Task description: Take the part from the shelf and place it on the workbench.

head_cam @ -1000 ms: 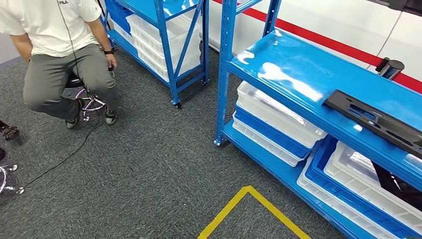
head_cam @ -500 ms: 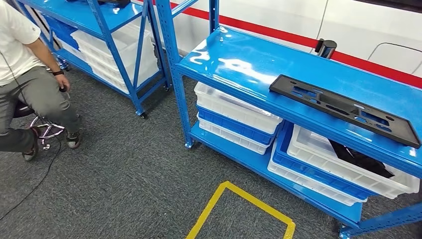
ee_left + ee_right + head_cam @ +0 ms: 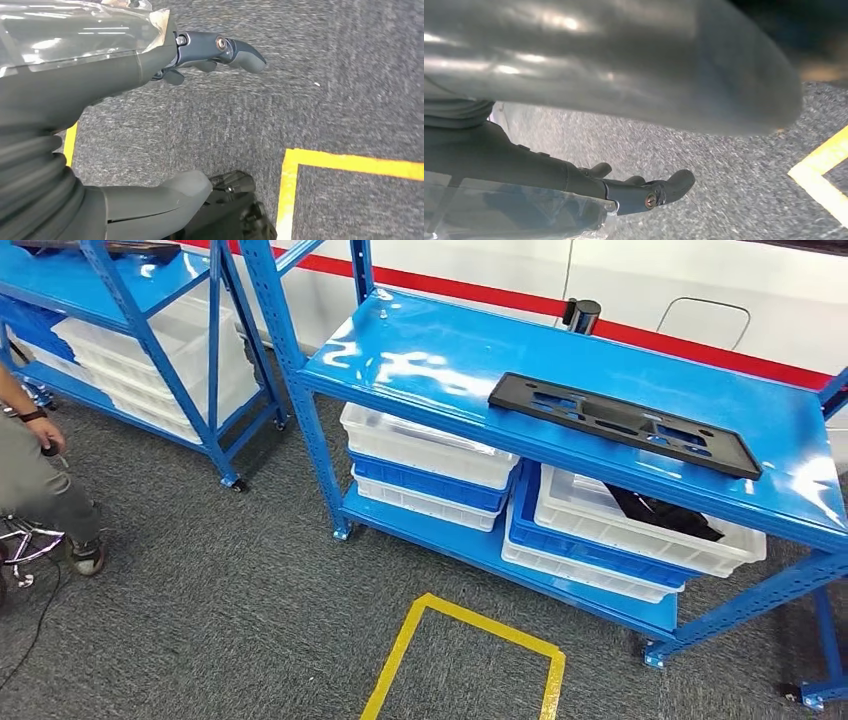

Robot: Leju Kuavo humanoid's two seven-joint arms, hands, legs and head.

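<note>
Two hands hang low over grey carpet, each seen from its own wrist camera. The left hand (image 3: pixel 150 125) has its thumb and darker fingers spread apart with nothing between them, above a yellow floor marking (image 3: pixel 350 162). The right hand (image 3: pixel 589 182) likewise holds nothing, its fingers extended and loosely apart.

One long black part (image 3: pixel 622 423) lies flat on the top board of the near blue shelf (image 3: pixel 420 350), toward its right half, well apart from both hands. One small dark cylinder (image 3: pixel 581 315) stands at the shelf's back edge. Below the top board, two stacks of white and blue bins (image 3: pixel 430 465) sit side by side; the right stack's top bin holds something black. One second blue shelf (image 3: pixel 130 290) stands to the left, also with bins. One seated person (image 3: pixel 35 475) shows at the left edge.
</note>
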